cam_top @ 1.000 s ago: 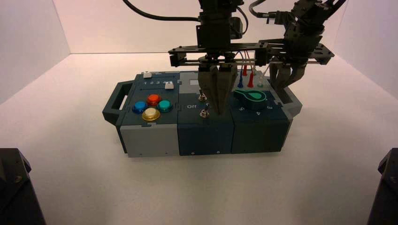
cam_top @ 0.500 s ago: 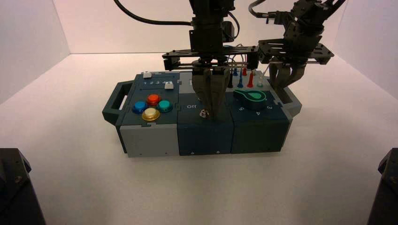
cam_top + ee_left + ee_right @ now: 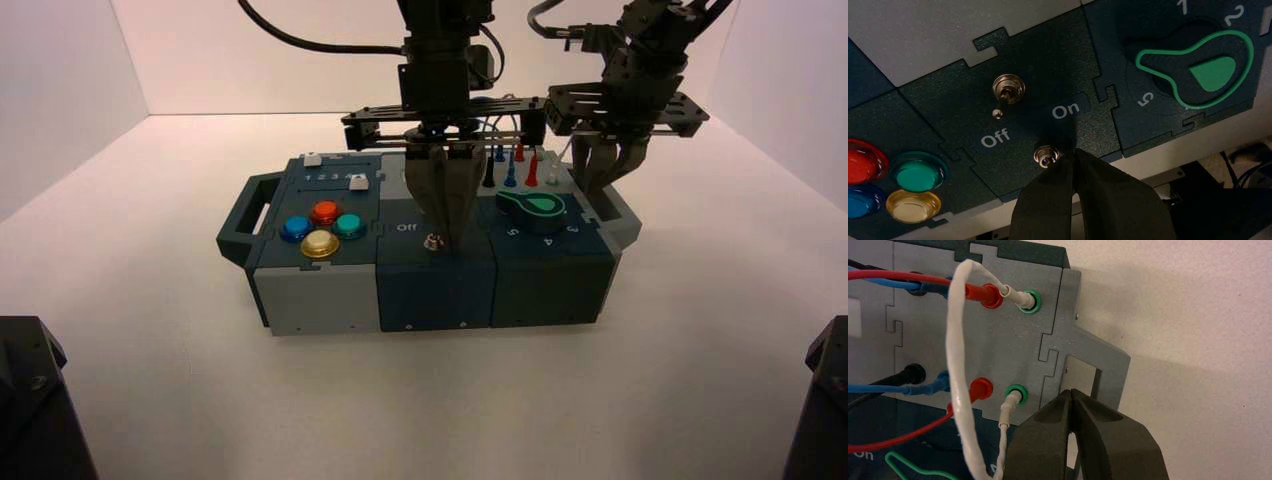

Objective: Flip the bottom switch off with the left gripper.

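Clenched fingertips of the left gripper [image 3: 1074, 151] sit at the bottom switch [image 3: 1046, 156], by the box's [image 3: 318, 301] front edge (touching, I'd guess; hard to tell). Lining up seems the step; next, a sideways push toward "Off" [image 3: 995, 138]. The right gripper [image 3: 596, 188] idles at the box's right edge.

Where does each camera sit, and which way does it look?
High: above and behind the arms, looking down at the dark box; both arms show.
Left wrist: looks down at two silver toggles; the left gripper shows.
Right wrist: looks down at coloured plugs and a white wire; the right gripper shows.
Both wrists share the green-edged knob.
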